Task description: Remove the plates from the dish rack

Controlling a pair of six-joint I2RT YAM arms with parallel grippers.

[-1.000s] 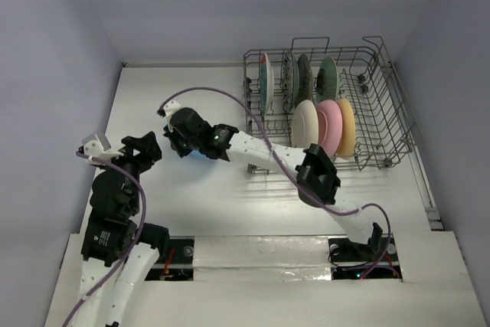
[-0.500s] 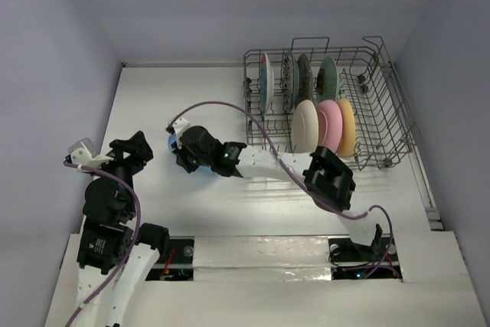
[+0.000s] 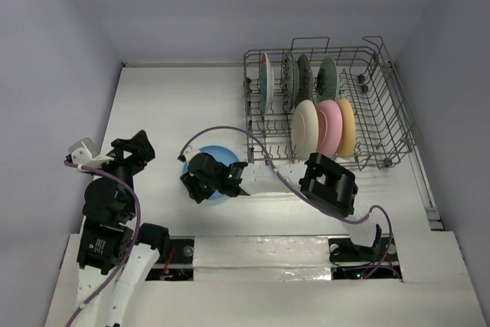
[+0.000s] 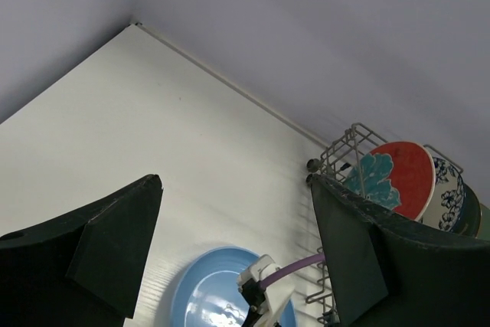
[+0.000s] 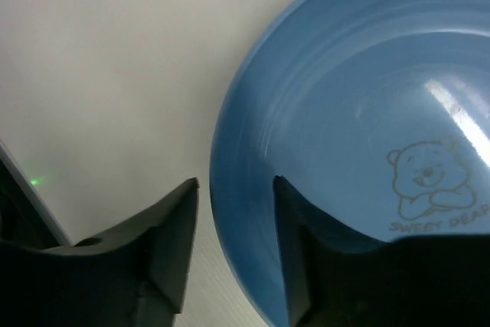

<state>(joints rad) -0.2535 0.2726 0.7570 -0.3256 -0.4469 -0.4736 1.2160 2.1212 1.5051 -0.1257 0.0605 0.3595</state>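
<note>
A light blue plate (image 3: 215,152) lies flat on the table, left of the dish rack (image 3: 385,115). My right gripper (image 3: 197,184) hovers low over it. In the right wrist view the open right gripper (image 5: 236,185) straddles the blue plate (image 5: 352,97) at its rim, with a gap showing beside the rim. Teal (image 3: 265,82), patterned (image 3: 289,80), dark green (image 3: 305,78), mint (image 3: 328,76), cream (image 3: 305,126), pink (image 3: 329,124) and orange-yellow (image 3: 347,124) plates stand in the rack. My left gripper (image 3: 138,148) is open and empty, left of the blue plate (image 4: 199,296).
The white table (image 3: 168,105) ends at grey walls at the back and both sides. The right arm's elbow (image 3: 328,183) and purple cable (image 3: 264,155) lie in front of the rack. The rack's near corner (image 4: 337,158) shows in the left wrist view.
The right arm has carried the blue plate toward the near edge and laid it flat, and its jaws have opened. The left gripper has drawn back slightly to the left.
</note>
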